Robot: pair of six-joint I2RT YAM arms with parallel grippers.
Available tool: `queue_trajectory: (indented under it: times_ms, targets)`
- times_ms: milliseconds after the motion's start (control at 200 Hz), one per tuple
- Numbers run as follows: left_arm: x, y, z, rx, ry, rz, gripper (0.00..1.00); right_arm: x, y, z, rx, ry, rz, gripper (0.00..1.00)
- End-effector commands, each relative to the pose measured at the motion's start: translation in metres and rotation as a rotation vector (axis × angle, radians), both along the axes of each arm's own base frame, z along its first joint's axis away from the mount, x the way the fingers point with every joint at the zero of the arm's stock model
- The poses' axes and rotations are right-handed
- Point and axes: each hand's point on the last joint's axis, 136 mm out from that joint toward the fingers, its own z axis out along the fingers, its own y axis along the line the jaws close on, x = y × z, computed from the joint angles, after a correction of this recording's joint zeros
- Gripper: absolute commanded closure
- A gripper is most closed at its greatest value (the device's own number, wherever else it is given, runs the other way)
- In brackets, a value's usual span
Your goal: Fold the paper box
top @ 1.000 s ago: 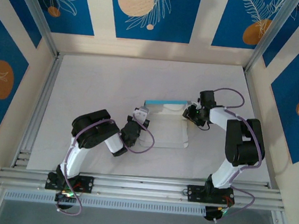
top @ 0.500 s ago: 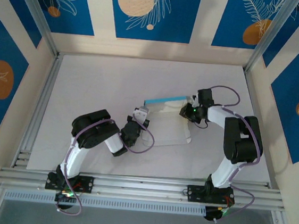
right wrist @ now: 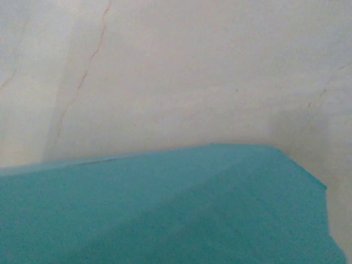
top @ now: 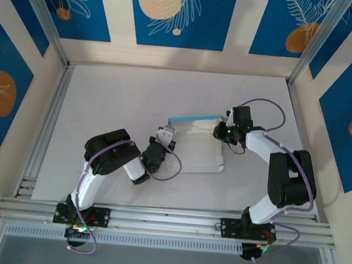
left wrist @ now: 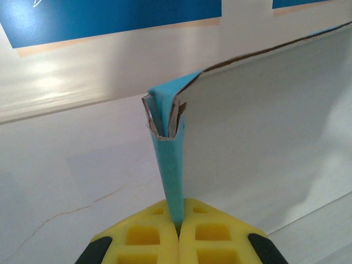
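The paper box point(top: 199, 153) lies mid-table, white inside, with a light-blue back wall point(top: 193, 118) standing up. My left gripper point(top: 166, 133) is at its left back corner. In the left wrist view that gripper point(left wrist: 179, 230) is shut, its yellow pads point(left wrist: 212, 236) pinching a folded blue strip point(left wrist: 171, 165) beside the box's white wall point(left wrist: 264, 121). My right gripper point(top: 221, 132) sits at the box's right back corner, shut on the card there. In the right wrist view the blue card point(right wrist: 165, 209) hides the fingers.
The white table mat point(top: 123, 95) spreads wide to the left and behind the box. Aluminium rails run along the near edge point(top: 167, 219) and the left side point(top: 51, 125). Patterned blue-and-cream walls point(top: 176, 12) enclose the table on three sides.
My right gripper has closed at the box's right back corner and shifted slightly left with it. The left gripper stays shut on the left corner, unmoved.
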Motion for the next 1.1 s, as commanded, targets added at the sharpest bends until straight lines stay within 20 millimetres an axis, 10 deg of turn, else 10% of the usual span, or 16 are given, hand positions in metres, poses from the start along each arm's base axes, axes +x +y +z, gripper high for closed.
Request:
queue_trajectory:
  times_ms: [0,555,1095]
  targets:
    - [-0.009,0.002,-0.036,0.132,0.078,-0.02,1.0,-0.011,0.002,0.001,-0.039,-0.088,0.071,0.9]
    - [-0.016,-0.003,-0.024,0.238,0.044,-0.076,1.0,-0.031,-0.057,-0.012,-0.166,-0.066,-0.349,1.0]
    - [-0.019,-0.009,-0.027,0.233,0.044,-0.108,1.0,-0.013,-0.032,-0.049,-0.064,0.147,-0.312,0.99]
